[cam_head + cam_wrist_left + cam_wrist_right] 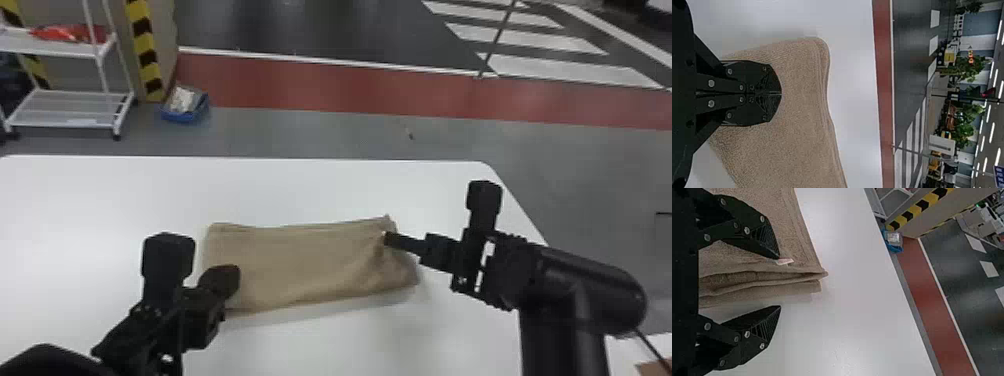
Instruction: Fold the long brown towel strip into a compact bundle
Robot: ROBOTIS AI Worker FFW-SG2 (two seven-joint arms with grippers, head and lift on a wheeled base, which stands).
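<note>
head view has the folded brown towel (pixel 310 265) on the white table (pixel 115 200), toward six o'clock. at its nine o'clock the left gripper (pixel 231 279) is clenched over the cloth; near two, the right gripper (pixel 387 239) gapes.

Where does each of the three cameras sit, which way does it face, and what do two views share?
Head view: on the head, looking forward and down at the towel and table; left arm and right arm show.
Left wrist view: on the left wrist, looking out over the towel's left end; the left gripper shows, shut.
Right wrist view: on the right wrist, looking across the towel's right end, forward and leftward; the right gripper shows, open.
Shared by head and right wrist views: towel, table, blue container.
</note>
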